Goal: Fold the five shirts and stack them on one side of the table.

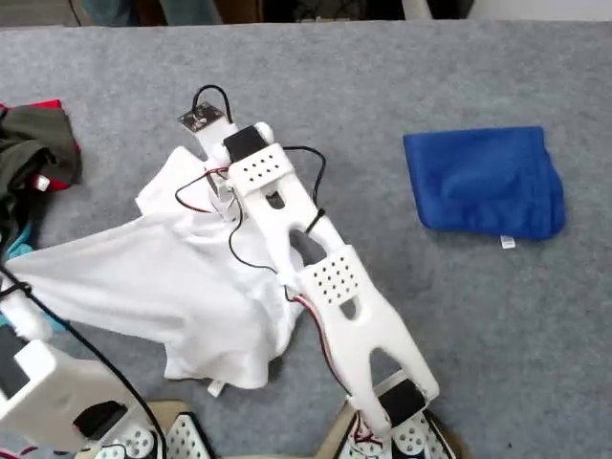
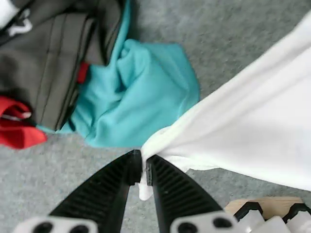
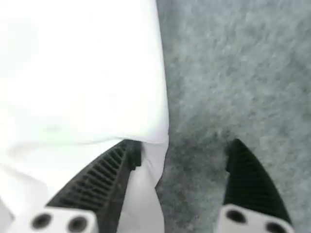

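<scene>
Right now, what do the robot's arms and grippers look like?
The right arm is white plastic with hole-dotted plates, black motors and loose red and black cables. The left arm is white too, trailing a black cable. The left gripper and right gripper have black ribbed fingers on white bases with dark screw holes.

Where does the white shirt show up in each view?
High view: white shirt spread left of centre.
Left wrist view: its corner pinched in the left hand, beside the teal shirt.
Right wrist view: its edge covers one fingertip of the open right hand.
Shared landmark: the grey table around it.
</scene>
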